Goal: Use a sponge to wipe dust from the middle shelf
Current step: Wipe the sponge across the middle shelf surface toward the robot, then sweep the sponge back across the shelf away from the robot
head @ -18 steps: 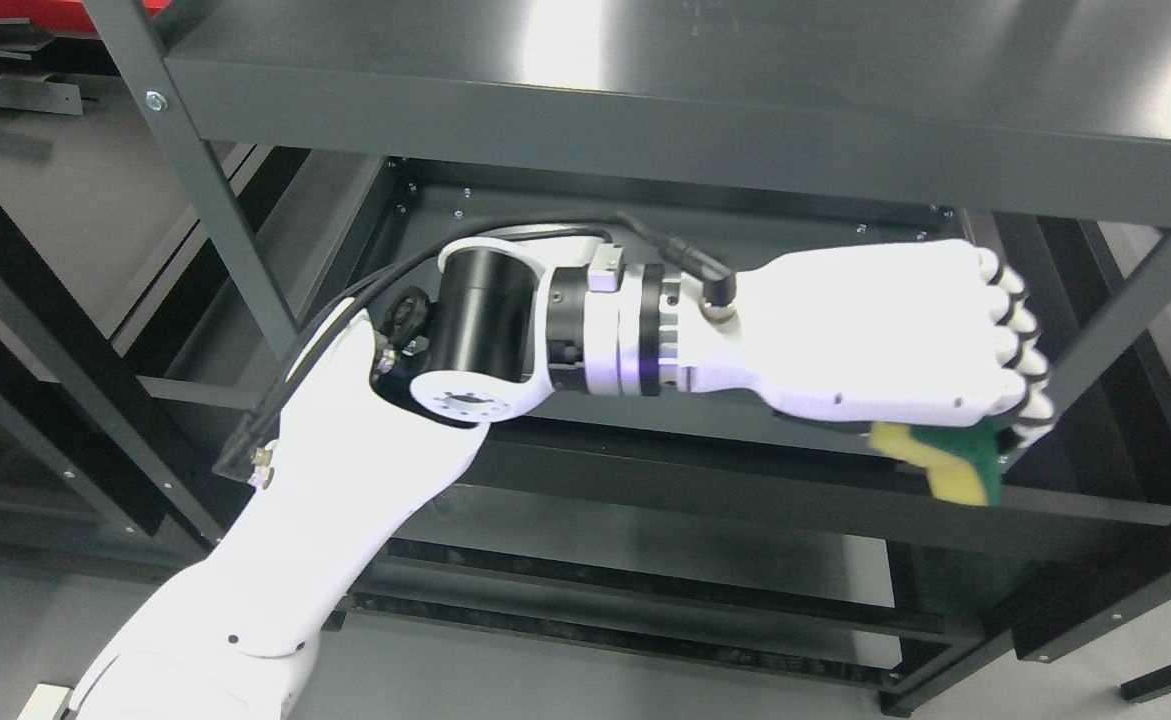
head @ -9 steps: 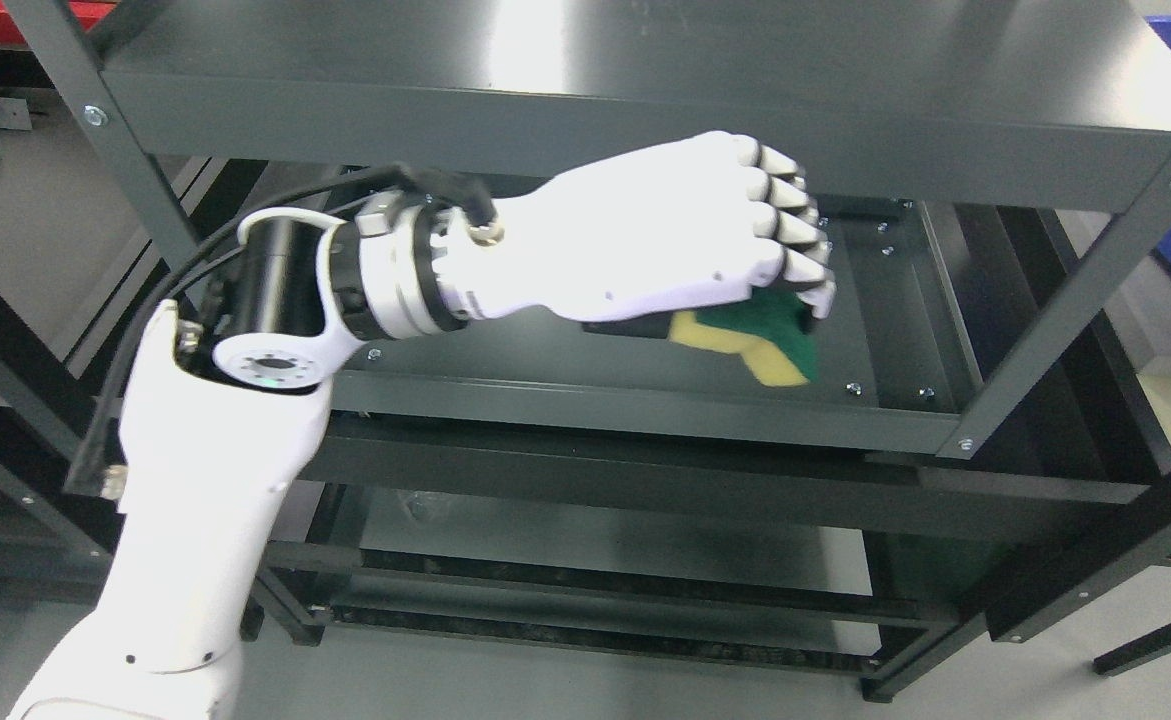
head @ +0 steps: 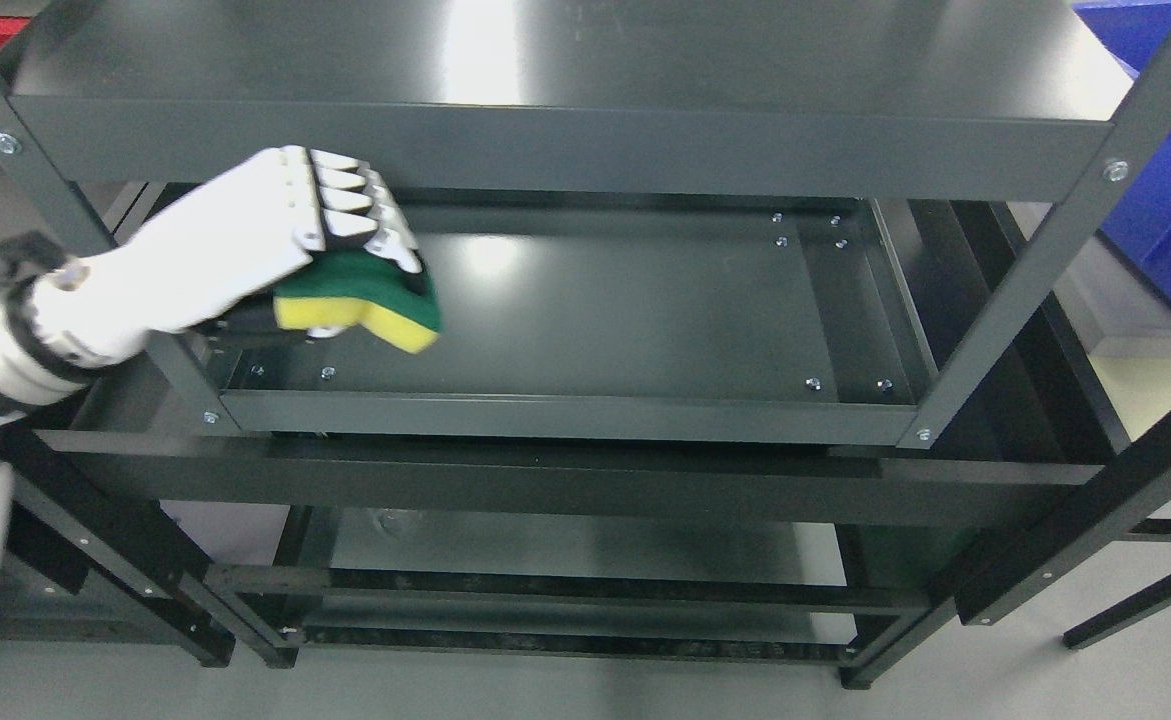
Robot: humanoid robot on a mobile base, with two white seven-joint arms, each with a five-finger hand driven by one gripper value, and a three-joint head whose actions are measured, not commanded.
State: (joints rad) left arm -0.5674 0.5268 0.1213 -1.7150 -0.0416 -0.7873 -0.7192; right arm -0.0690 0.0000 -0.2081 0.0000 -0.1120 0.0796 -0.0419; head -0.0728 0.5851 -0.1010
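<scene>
Since a second ago the left hand (head: 245, 240) has swept from the right end of the middle shelf (head: 595, 300) to its left end, fingers clenched around the sponge (head: 365, 308), yellow-and-green, held in the air in front of the shelf.

- My left hand (head: 245, 240), with the sponge (head: 365, 305), is in front of the middle shelf's (head: 595, 300) left end, hard by the front-left post (head: 75, 215).
- Rightward the shelf lies bare to its right wall.
- The top shelf's front edge is behind my knuckles.
- The raised front lip (head: 565, 415) bars sliding straight in.
</scene>
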